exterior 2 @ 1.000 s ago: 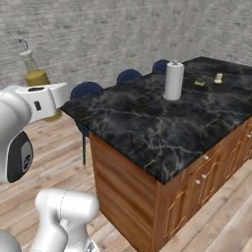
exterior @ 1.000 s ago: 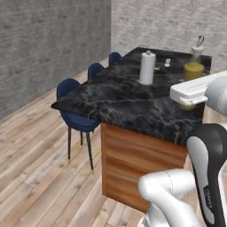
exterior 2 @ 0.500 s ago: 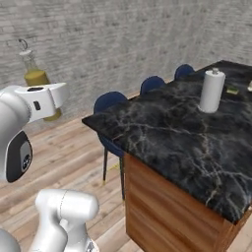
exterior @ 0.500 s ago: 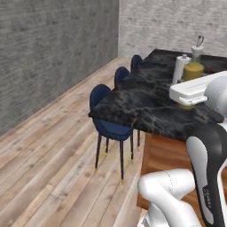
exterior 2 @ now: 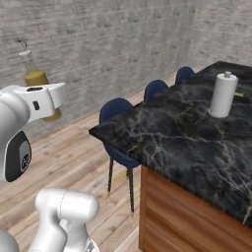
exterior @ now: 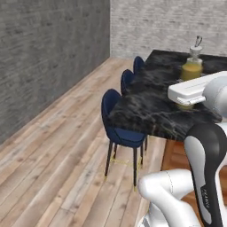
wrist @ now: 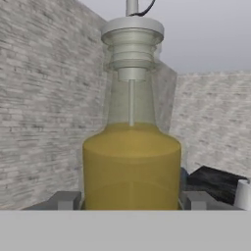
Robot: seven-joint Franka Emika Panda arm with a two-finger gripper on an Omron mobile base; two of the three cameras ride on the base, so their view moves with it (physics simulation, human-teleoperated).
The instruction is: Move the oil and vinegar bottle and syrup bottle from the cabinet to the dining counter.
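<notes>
The bottom of the oil and vinegar bottle (wrist: 131, 162) is cut off in the hand view, and its wire top runs past the upper edge. In the left base view the white hand covers the bottle's (exterior: 191, 73) lower body, so how the fingers sit on it cannot be seen. The dining counter (exterior 2: 197, 142) runs off the right edge of the right base view. Something small and flat lies behind the paper-towel roll (exterior 2: 222, 95), too small to identify. The roll (wrist: 243, 193) is clipped by the hand view's right edge.
</notes>
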